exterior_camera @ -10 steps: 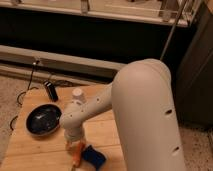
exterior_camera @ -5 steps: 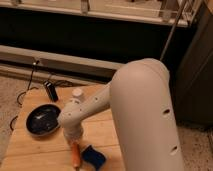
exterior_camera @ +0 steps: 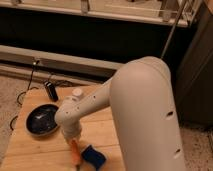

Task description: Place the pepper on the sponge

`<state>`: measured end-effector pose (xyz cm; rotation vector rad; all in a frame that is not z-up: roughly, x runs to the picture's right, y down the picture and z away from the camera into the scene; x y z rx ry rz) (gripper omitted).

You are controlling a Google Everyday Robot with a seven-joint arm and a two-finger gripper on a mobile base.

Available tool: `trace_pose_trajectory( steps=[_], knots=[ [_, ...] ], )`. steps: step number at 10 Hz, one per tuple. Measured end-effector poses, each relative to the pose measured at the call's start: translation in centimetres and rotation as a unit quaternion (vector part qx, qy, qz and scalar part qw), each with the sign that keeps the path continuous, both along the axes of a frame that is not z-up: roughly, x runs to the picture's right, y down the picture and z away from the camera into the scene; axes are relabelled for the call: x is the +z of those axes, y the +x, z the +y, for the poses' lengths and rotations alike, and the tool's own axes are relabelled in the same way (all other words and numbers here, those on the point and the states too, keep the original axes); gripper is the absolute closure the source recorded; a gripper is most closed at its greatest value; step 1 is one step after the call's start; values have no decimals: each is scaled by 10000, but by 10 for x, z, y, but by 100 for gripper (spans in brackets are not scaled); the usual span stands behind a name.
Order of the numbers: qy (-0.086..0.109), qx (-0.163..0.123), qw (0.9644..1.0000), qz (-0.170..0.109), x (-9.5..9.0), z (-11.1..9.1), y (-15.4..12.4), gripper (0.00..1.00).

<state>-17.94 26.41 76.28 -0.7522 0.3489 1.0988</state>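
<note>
Camera view: the gripper (exterior_camera: 74,141) hangs low near the bench's (exterior_camera: 30,148) front edge, right above the pepper (exterior_camera: 75,153). Whether it grips the pepper, I cannot tell. The pepper lies just beside the sponge (exterior_camera: 94,156). A black pan (exterior_camera: 42,119) sits toward the left edge.

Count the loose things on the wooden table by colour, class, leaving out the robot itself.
Orange: 1, the pepper
Blue: 1, the sponge
Black: 2, the pan and a small dark container
White: 1, a small white-topped object
Total: 5
The gripper is at the arm's lower end, at the pepper's upper end.
</note>
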Motion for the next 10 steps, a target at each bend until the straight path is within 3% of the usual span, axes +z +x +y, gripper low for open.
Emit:
trace_pose_trajectory(
  steps=[2,3,5,7,8,10],
  knots=[
    [-41,-12,9997,-241,-21,-14,-5,94],
    [-36,-41,9989,-464,-39,-29,-8,94],
    [64,-208,9973,-697,-61,-51,-2,94],
    [235,-466,9954,-798,-66,-60,9,94],
    [385,-639,9939,-816,-63,-61,18,94],
    [627,-720,9921,-815,-52,-60,32,94]
  ],
)
